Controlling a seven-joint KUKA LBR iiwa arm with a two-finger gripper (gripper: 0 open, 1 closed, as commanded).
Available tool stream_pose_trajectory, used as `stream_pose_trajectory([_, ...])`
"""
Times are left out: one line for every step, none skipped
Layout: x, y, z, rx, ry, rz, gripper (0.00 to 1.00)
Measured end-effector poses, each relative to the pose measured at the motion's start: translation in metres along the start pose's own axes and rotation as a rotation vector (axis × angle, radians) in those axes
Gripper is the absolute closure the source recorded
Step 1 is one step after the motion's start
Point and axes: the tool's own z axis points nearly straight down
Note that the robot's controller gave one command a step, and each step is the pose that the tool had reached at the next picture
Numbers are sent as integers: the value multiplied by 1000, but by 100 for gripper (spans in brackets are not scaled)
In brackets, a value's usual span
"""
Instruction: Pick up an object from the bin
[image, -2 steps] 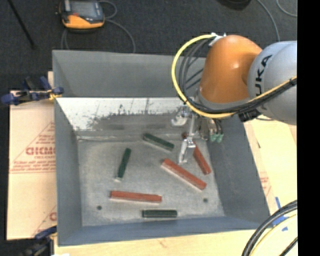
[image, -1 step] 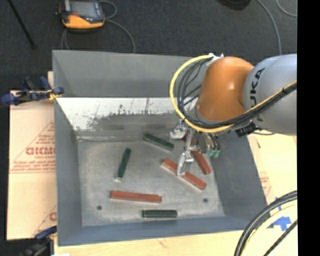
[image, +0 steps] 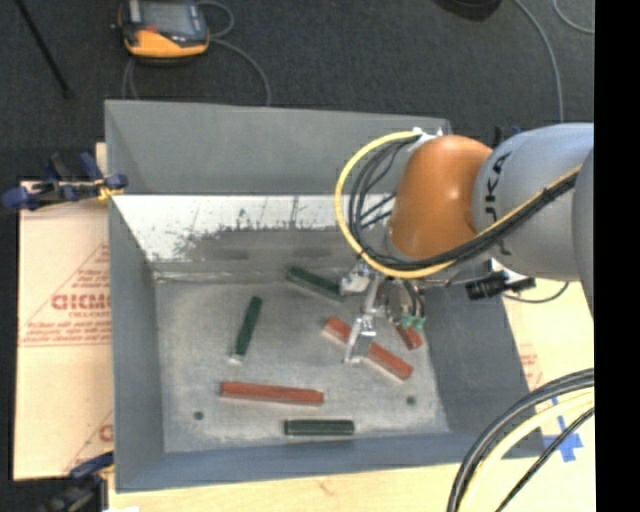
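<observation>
While the gripper (image: 358, 338) hangs among crowded red bars (image: 388, 362) — open or closed, I cannot tell — it may nudge one aside or pinch two.

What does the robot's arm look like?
The arm is fat, round and silver-grey, with dark KUKA letters on its side. Near its end sits a smooth orange cover, shaped like an egg. Yellow and black cables loop round it. Below is a small silvery metal gripper.
</observation>
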Motion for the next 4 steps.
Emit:
stream_pose_trajectory([-7,-9,63,2,-2,26,100])
stream_pose_trajectory([-7,-9,63,2,-2,25,100])
stream_pose_trajectory([-6,-9,59,2,3,24,100])
stream_pose_trajectory([-55,-83,-13,-6,-3,-216,100])
